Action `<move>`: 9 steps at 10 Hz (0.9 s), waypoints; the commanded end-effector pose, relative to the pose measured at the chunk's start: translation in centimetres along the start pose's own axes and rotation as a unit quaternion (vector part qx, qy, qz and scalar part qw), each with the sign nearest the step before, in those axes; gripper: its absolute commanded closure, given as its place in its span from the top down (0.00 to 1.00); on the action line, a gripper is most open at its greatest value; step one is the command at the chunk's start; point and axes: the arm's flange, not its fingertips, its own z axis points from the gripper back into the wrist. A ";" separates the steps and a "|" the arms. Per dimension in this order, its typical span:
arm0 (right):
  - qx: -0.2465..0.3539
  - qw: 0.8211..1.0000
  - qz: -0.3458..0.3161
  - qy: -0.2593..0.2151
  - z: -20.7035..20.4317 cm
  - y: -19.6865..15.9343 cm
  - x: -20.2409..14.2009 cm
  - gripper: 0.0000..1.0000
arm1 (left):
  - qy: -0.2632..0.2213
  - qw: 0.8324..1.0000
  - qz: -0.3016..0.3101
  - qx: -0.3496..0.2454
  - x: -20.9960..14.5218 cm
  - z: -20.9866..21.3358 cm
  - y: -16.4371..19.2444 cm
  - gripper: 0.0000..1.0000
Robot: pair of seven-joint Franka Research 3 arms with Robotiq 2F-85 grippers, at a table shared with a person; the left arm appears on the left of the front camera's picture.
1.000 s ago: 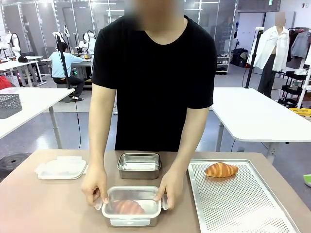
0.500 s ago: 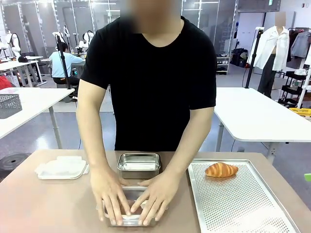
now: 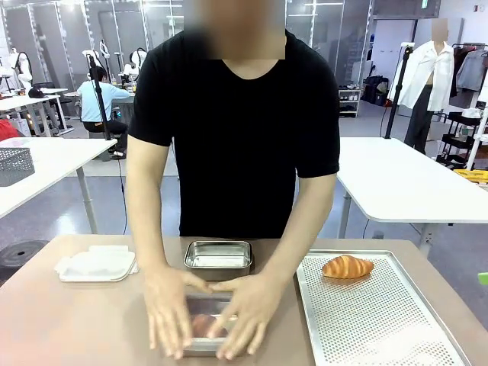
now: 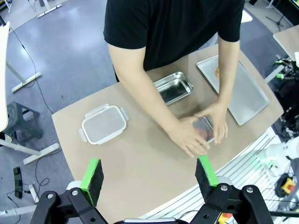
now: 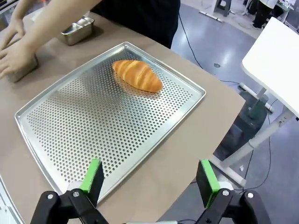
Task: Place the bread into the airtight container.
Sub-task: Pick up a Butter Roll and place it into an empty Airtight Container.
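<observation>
At the near centre of the table point(image 3: 69, 324), the bread point(image 3: 203, 324) is sitting inside the airtight container point(image 3: 204, 348) and showing reddish-brown through the clear top. The person standing at the far side is pressing down on the container with both palms flat. One hand point(image 3: 169, 311) is covering the container's left part and the second hand point(image 3: 248, 314) its right part, with fingers pointing toward the near edge. Just a strip of the container is showing between them.

Just beyond the container, an empty steel pan point(image 3: 219, 258) is standing open. Whether the two are touching, I cannot tell. To the right, a perforated tray point(image 3: 381, 320) is lying flat, apart from the container. It is carrying a croissant point(image 3: 347, 266) near the middle of its far edge. At the far left of the table, a clear clip-tab lid point(image 3: 97, 264) is lying well apart from the rest.

The left gripper point(image 4: 148, 172) is hovering high above the table's near side. Its green pads are spread wide and gripping nothing, and the hands and container are lying far below, off toward one side. The right gripper point(image 5: 148, 179) is hovering above the table's right end, close over the tray's edge. Its fingers are likewise wide apart with nothing between them, and the croissant is sitting well ahead of them.
</observation>
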 end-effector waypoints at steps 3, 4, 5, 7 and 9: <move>-0.001 1.000 -0.008 -0.009 -0.2 0.0 0.2 1.00 | -0.001 1.000 0.001 -0.001 0.0 0.1 -0.1 1.00; -0.001 1.000 -0.008 -0.009 -0.2 0.0 0.2 1.00 | -0.001 1.000 0.001 -0.001 0.0 0.1 -0.1 1.00; -0.001 1.000 -0.008 -0.009 -0.2 0.0 0.2 1.00 | -0.001 1.000 0.001 -0.001 0.0 0.1 -0.1 1.00; 0.000 1.000 0.001 0.000 -0.1 0.0 0.1 1.00 | -0.001 1.000 0.001 -0.001 0.0 0.1 -0.1 1.00; 0.018 0.996 0.084 0.035 0.0 -0.8 5.6 1.00 | -0.001 1.000 0.001 -0.001 0.0 0.1 -0.1 1.00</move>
